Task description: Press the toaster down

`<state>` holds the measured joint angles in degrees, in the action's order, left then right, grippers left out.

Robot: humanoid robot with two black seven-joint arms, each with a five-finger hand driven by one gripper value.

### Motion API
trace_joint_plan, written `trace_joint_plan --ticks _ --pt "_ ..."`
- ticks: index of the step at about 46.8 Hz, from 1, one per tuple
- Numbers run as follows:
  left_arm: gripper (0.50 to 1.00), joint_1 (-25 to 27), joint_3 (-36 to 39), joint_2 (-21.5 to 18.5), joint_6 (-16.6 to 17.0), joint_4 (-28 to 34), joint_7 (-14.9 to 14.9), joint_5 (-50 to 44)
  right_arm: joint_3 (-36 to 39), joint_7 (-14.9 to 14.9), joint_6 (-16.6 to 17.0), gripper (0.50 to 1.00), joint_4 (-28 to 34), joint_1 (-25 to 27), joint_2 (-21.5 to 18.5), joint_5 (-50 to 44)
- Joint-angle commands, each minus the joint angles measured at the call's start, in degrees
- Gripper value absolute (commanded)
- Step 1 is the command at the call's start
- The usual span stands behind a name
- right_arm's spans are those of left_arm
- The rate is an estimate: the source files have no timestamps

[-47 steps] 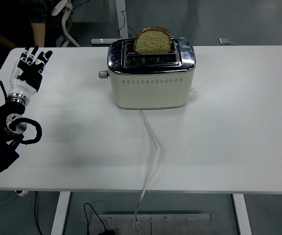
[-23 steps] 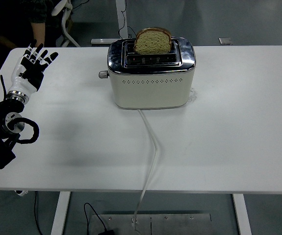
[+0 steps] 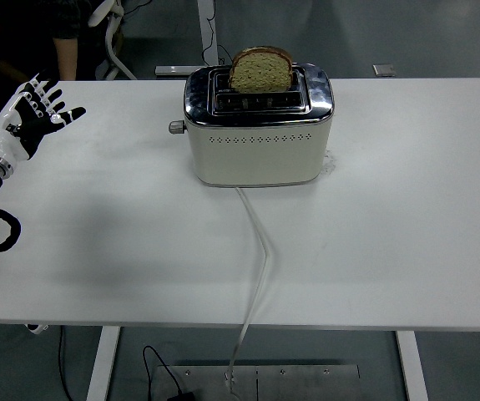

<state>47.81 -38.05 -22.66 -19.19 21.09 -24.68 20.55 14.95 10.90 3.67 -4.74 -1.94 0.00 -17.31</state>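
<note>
A cream toaster (image 3: 256, 142) with a chrome top stands at the back middle of the white table (image 3: 390, 234). A slice of bread (image 3: 260, 70) sticks up out of its rear slot. The lever knob (image 3: 174, 127) juts from the toaster's left end, in its raised position. My left hand (image 3: 32, 115) hovers over the table's far left side, fingers spread and holding nothing, well left of the knob. My right arm is out of view.
A white power cord (image 3: 258, 251) runs from the toaster's front base over the near table edge. A person in dark clothes (image 3: 56, 33) and a chair base show beyond the table's back left corner.
My left arm has pulled back to the left and slightly up, away from the toaster. The toaster, bread and cord have not moved.
</note>
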Motion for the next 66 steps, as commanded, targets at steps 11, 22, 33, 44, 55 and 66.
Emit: trace_joint_plan --ticks 11,22,33,44,55,66 --pt "1.000 1.6 0.0 -7.6 -1.3 3.9 1.6 2.4 0.0 0.0 0.0 0.998 0.0 0.0 0.0 0.0" --pt "1.000 4.1 0.4 -9.1 -1.4 6.6 3.2 14.3 0.0 0.0 0.0 0.998 -0.1 0.0 0.0 0.0" --pt "1.000 4.8 0.8 -12.1 -1.8 15.6 0.6 28.0 0.0 0.0 0.0 0.998 -0.1 0.0 0.0 0.0" --pt "1.000 4.3 1.3 -14.6 -1.5 21.3 -7.6 41.2 0.0 0.0 0.0 0.998 0.0 0.0 0.0 0.0" --pt "1.000 3.9 3.2 -15.5 -0.8 21.3 -10.3 47.3 0.0 0.0 -0.1 0.998 0.0 0.0 0.0 0.0" --pt "1.000 4.8 10.4 -15.2 4.7 21.3 -10.3 48.5 0.0 0.0 -0.1 0.998 0.0 0.0 0.0 0.0"
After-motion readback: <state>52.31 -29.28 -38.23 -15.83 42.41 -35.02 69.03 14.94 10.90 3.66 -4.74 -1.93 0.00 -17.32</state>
